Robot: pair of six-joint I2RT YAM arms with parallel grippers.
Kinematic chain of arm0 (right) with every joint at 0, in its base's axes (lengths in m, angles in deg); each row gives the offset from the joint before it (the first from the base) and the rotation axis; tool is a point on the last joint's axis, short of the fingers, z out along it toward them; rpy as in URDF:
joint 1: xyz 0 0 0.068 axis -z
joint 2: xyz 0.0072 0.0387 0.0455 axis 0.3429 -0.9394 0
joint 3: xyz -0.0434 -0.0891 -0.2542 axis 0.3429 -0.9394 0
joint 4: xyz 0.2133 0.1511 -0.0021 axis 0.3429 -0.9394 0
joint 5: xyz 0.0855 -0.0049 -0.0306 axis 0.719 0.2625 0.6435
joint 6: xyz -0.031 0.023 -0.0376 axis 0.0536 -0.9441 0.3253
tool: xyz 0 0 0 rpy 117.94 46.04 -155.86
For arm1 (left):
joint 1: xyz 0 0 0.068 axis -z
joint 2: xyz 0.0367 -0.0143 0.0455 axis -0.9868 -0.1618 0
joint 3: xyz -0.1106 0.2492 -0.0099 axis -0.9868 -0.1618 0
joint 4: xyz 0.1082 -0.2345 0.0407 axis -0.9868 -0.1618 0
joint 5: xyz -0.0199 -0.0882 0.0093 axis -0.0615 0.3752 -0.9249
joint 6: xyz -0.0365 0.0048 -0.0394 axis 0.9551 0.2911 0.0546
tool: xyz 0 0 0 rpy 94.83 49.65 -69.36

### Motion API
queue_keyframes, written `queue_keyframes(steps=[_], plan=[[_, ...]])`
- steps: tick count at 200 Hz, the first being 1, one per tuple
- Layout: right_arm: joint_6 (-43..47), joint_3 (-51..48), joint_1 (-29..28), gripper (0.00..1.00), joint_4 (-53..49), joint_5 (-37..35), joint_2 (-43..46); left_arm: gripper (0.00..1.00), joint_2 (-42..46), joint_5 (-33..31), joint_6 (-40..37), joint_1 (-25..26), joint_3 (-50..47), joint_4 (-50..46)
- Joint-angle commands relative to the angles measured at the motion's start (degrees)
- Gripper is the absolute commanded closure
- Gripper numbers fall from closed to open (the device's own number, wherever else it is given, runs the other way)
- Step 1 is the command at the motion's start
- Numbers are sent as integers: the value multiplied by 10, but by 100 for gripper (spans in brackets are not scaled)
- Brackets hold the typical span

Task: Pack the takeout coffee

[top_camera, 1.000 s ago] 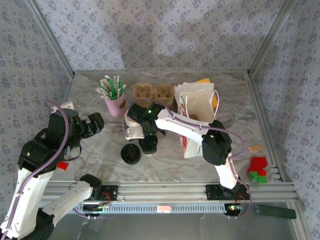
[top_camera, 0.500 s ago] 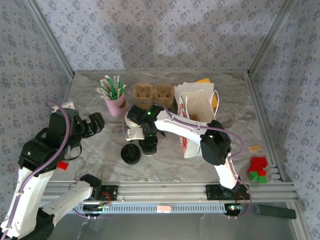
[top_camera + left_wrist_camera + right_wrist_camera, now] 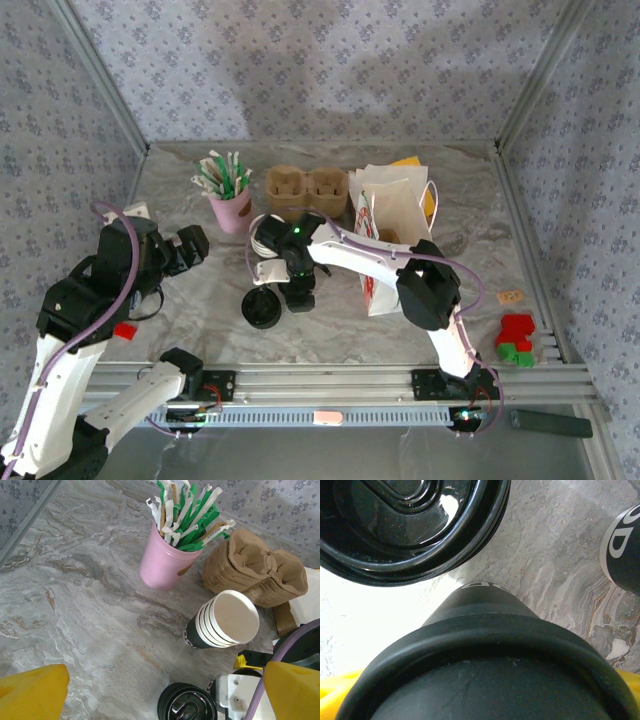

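Grey marbled table [image 3: 180,185] inside patterned fabric walls. Progress: early, nothing packed. My left gripper [image 3: 188,247] hangs wide and empty at the left. At centre my right gripper [image 3: 298,292] stands wide astride the takeout coffee [image 3: 485,680], which appears to stand on the table just beside the stack of lids. I cannot confirm contact, and I judge the cup not yet lifted. Outstanding: grasp, carry right, lower into the white paper bag [image 3: 395,250]. Count, left to right: one pink cup [image 3: 230,212] of straws, one stack of paper cups [image 3: 225,620] showing about four rims, one stack of black lids, one lidded coffee, one stack of brown carriers [image 3: 305,190], one bag, one cluster of red and green blocks [image 3: 517,338]
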Motion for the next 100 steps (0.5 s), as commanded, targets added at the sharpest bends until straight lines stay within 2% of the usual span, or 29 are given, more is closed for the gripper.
queue_keyframes(steps=[1,100], plan=[[-12,3,-4,3,-4,-5,1,0,0,3,-4,-4,6,14],[-21,7,-4,14,-25,-8,13,0,-2,5,-5,-4,6,17]])
